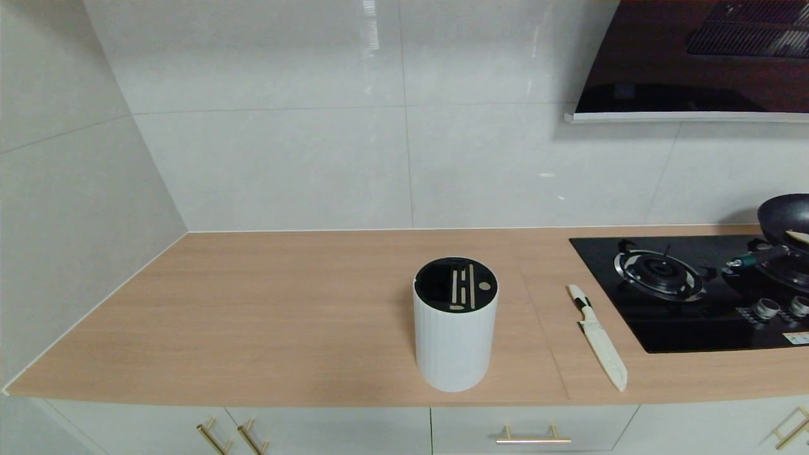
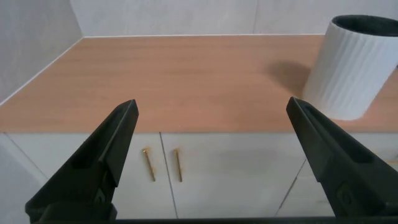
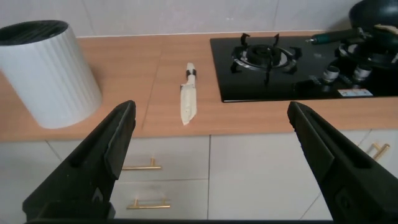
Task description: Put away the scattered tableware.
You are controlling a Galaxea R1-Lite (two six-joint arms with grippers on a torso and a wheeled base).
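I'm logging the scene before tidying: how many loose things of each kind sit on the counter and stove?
Knife: 1
Slotted white holder: 1
Black pan: 1
Total: 3

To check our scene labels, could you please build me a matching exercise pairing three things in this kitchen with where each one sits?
1. knife
2. white holder
3. black pan

A. on the hob, far right
B. upright in the middle of the counter
C. flat, between holder and hob

Pairs: 1-C, 2-B, 3-A
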